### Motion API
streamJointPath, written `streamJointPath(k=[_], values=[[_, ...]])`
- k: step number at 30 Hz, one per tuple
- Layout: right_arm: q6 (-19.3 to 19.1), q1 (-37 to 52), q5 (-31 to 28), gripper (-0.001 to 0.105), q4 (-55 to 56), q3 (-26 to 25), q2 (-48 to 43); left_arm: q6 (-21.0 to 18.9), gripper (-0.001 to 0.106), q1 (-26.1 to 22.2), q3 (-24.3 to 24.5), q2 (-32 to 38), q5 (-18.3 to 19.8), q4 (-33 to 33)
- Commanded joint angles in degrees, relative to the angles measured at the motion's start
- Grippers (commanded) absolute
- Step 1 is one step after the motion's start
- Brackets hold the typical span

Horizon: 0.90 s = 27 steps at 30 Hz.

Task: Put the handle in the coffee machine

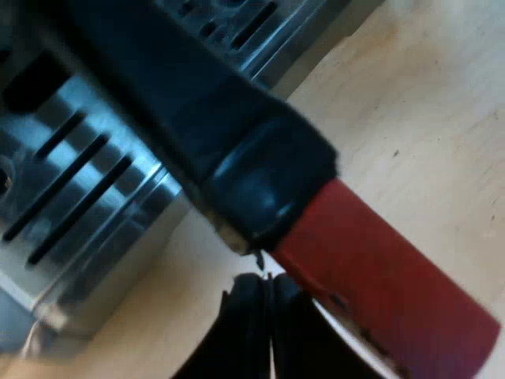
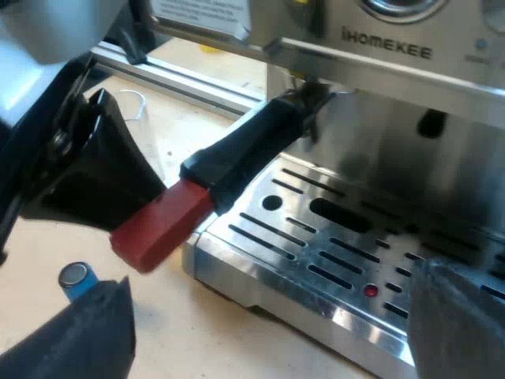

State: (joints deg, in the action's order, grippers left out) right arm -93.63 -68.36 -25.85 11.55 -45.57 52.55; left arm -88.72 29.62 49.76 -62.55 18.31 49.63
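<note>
You are at the seating step, as I judge it. The handle (image 1: 213, 118) is already up at the espresso machine (image 2: 394, 150), with its far end tucked under the brew head above the drip tray (image 1: 79, 189). Its red end (image 1: 379, 276) sticks out over the table (image 1: 426, 95). I cannot tell whether it is locked. The next move likely calls for a sideways sweep of that red end until it sits square to the machine's front.

Your left tool (image 1: 268, 280) is drawn narrow, its fingers (image 1: 237, 332) pressed together with nothing between them. The tips touch or sit just beside the red end where it meets the dark grip, so it would push rather than grip.

Your right tool (image 2: 272, 280) is spread wide and holds nothing. It hangs before the drip tray, with a blue tamper (image 2: 75, 278) on the table near one finger.
</note>
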Motion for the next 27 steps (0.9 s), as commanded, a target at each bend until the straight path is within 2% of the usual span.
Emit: streamJointPath(k=[1, 2, 3, 7, 10, 13, 15, 17, 27], values=[[0.1, 0.2, -1.1, 0.072, 0.0, -0.1, -0.6, 2.9, 0.000, 3.6, 0.5, 0.7, 10.6, -5.6], [0.1, 0.2, -1.2, 0.072, 0.1, -0.1, -0.6, 6.5, 0.000, 5.4, 0.5, 0.7, 10.6, -8.8], [0.1, 0.2, -1.4, 0.072, 0.1, -0.1, -0.6, 8.0, 0.000, 6.2, 0.5, 0.7, 10.6, -10.7], [0.1, 0.2, -1.9, 0.072, 0.2, -0.1, -0.6, 7.9, 0.000, 6.9, 0.5, 0.7, 10.6, -13.3], [0.1, 0.2, -2.7, 0.072, 0.2, -0.1, -0.6, 7.7, 0.000, 6.4, 0.5, 0.7, 9.8, -11.1], [0.1, 0.2, -2.7, 0.072, 0.2, -0.1, -0.6, 7.9, 0.000, 5.4, 0.5, 0.9, 9.2, -3.9], [0.1, 0.2, -2.7, 0.072, 0.3, -0.1, -0.6, 8.1, 0.000, 3.5, 0.5, 1.4, 8.0, 1.6], [0.1, 0.2, -2.7, 0.072, 0.9, -0.1, -0.6, 8.4, 0.000, 1.4, 0.5, 2.0, 7.7, 3.5], [0.1, 0.2, -2.4, 0.072, 1.4, 0.1, -0.3, 8.5, 0.000, -13.3, 0.5, 9.6, 7.6, 6.3]])
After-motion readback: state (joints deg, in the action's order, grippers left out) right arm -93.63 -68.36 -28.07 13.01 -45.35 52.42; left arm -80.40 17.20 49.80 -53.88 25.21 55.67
